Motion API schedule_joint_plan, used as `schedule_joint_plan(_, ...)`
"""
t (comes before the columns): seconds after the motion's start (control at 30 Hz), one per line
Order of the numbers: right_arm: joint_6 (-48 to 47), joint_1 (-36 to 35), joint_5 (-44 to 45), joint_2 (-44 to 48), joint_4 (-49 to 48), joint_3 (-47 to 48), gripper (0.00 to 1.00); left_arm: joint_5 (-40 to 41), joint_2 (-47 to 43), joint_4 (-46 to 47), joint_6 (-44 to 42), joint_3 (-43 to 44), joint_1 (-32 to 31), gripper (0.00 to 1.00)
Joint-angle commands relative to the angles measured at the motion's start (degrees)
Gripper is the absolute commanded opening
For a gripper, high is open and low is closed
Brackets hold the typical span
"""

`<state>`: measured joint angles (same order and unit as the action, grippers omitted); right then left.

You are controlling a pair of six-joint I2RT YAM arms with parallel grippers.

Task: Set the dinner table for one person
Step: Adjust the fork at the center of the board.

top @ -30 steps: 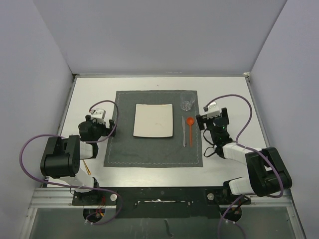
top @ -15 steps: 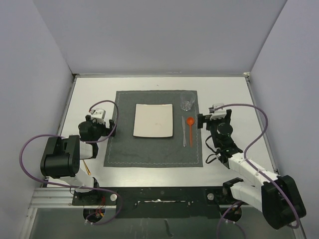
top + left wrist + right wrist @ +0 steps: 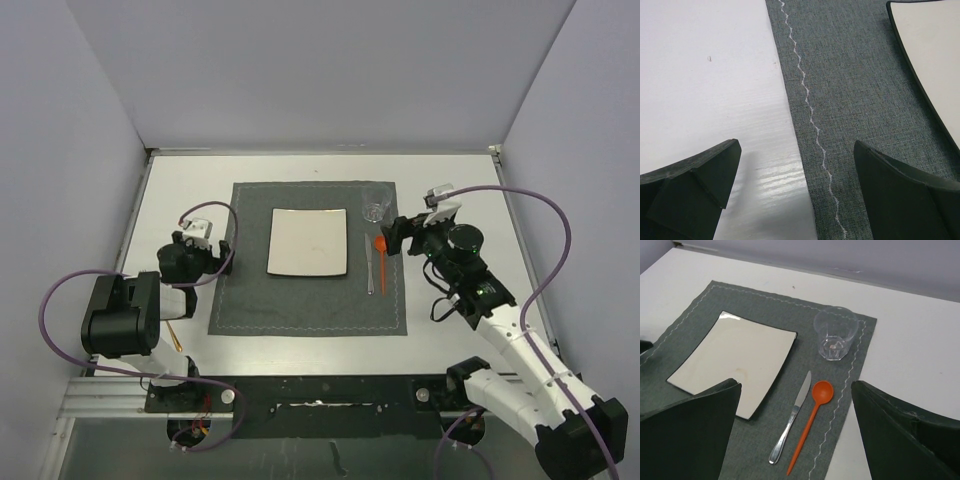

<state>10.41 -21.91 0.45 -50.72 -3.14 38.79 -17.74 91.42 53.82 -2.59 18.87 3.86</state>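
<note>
My left gripper [image 3: 796, 150] is wide apart, low over the left edge of the grey mat [image 3: 300, 305]. My right gripper [image 3: 796, 387] is wide apart too, above the orange spoon [image 3: 812, 415]. The white worktop [image 3: 450, 180] fills the middle of the frame under the mat.

Dinner table [image 3: 455, 180], placemat [image 3: 250, 290], plate [image 3: 308, 243], knife [image 3: 369, 266], spoon [image 3: 382, 256], glass [image 3: 375, 204]

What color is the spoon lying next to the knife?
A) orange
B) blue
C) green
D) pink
A: the spoon beside the knife on the grey placemat is bright orange.
</note>
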Motion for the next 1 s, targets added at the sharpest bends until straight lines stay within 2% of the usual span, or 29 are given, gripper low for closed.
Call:
schedule_joint_plan(0.0, 1.2, -0.4, -6.2, 0.6, 5.7, 3.3, 0.98, -1.4, -0.7, 1.5, -0.9, 1.1, -0.4, 0.98)
schedule_joint_plan(0.1, 1.2, -0.4, -7.1, -0.8, 7.0, 4.9, 0.98, 1.9, -3.7, -1.5, -1.4, 1.5, -2.2, 0.98)
schedule_joint_plan(0.23, 1.6, -0.4, -8.0, -3.3, 7.2, 7.0, 0.98, 12.0, -16.2, -18.3, 1.4, 6.7, -3.8, 0.98)
schedule_joint_plan(0.3, 1.9, -0.3, -8.2, -4.6, 7.5, 8.5, 0.98, 14.1, -23.2, -31.6, 2.6, 12.7, -6.7, 0.98)
schedule_joint_plan(0.33, 2.2, -0.3, -8.1, -5.4, 7.6, 9.6, 0.98, 15.4, -25.6, -39.6, 2.0, 18.4, -8.8, 0.98)
schedule_joint_plan(0.43, 2.9, -0.2, -8.4, -8.7, 8.9, 13.5, 0.98, 22.6, -30.1, -59.3, 1.6, 29.8, -14.3, 0.98)
schedule_joint_plan(0.53, 3.5, -0.2, -9.2, -12.7, 11.3, 18.1, 0.98, 27.2, -32.9, -77.2, 5.0, 38.3, -14.8, 0.98)
schedule_joint_plan(0.7, 4.8, -0.2, -9.0, -17.1, 15.1, 22.4, 0.98, 22.6, -29.0, -100.7, 4.7, 51.2, -14.7, 0.98)
schedule_joint_plan(0.77, 5.4, -0.2, -8.6, -17.1, 15.1, 21.9, 0.98, 21.5, -28.6, -104.1, 4.1, 53.2, -14.9, 0.98)
schedule_joint_plan(0.87, 6.4, -0.2, -8.9, -15.8, 14.6, 20.5, 0.98, 22.3, -32.4, -100.9, 6.8, 50.9, -15.0, 0.98)
schedule_joint_plan(0.97, 6.5, -0.2, -9.2, -15.3, 15.4, 20.7, 0.98, 25.7, -30.7, -100.8, 8.6, 50.1, -14.5, 0.98)
